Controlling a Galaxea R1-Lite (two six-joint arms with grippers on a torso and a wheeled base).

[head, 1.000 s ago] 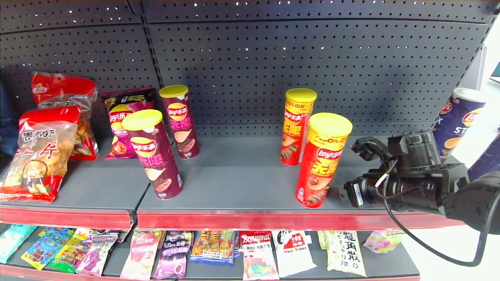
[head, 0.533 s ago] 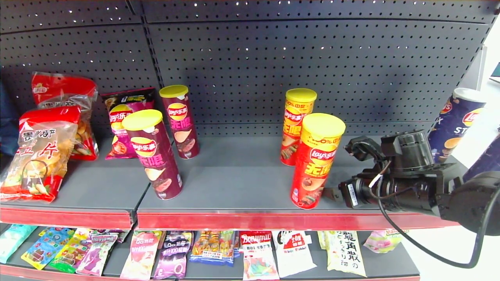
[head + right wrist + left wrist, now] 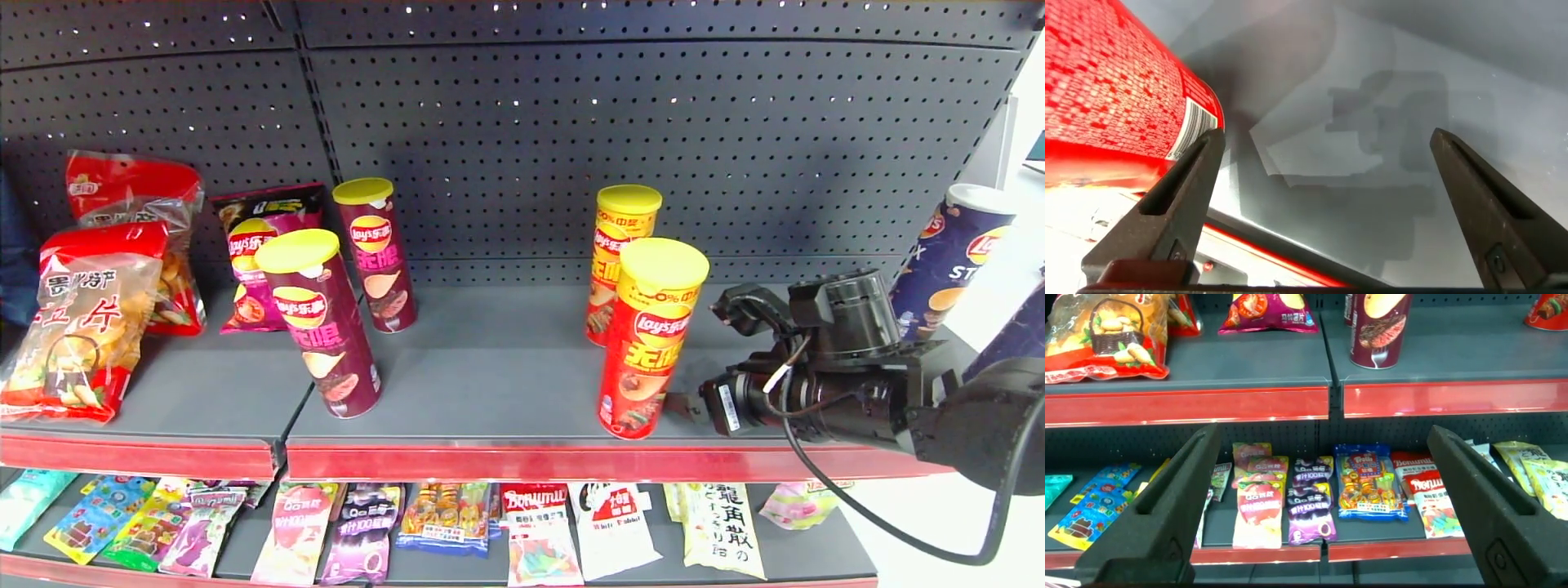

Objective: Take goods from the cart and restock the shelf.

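A red chip can [image 3: 649,339] with a yellow lid stands near the front of the grey shelf [image 3: 498,376], leaning slightly. My right gripper [image 3: 676,405] sits low beside the can's base on its right side. In the right wrist view this gripper [image 3: 1327,139] is open, and the red can [image 3: 1110,98] lies just outside one finger [image 3: 1176,204], not between the two. My left gripper [image 3: 1323,433] is open and holds nothing, facing the lower shelf of snack packets [image 3: 1315,506].
A second red can [image 3: 622,261] stands behind the first. Two maroon cans [image 3: 322,322] [image 3: 375,253], a purple chip bag [image 3: 257,253] and red snack bags [image 3: 82,318] fill the left. A blue can [image 3: 951,257] stands at far right. The shelf's red lip [image 3: 490,461] runs along the front.
The front red can and my right gripper have both shifted left along the shelf front, staying side by side. Nothing else has moved.
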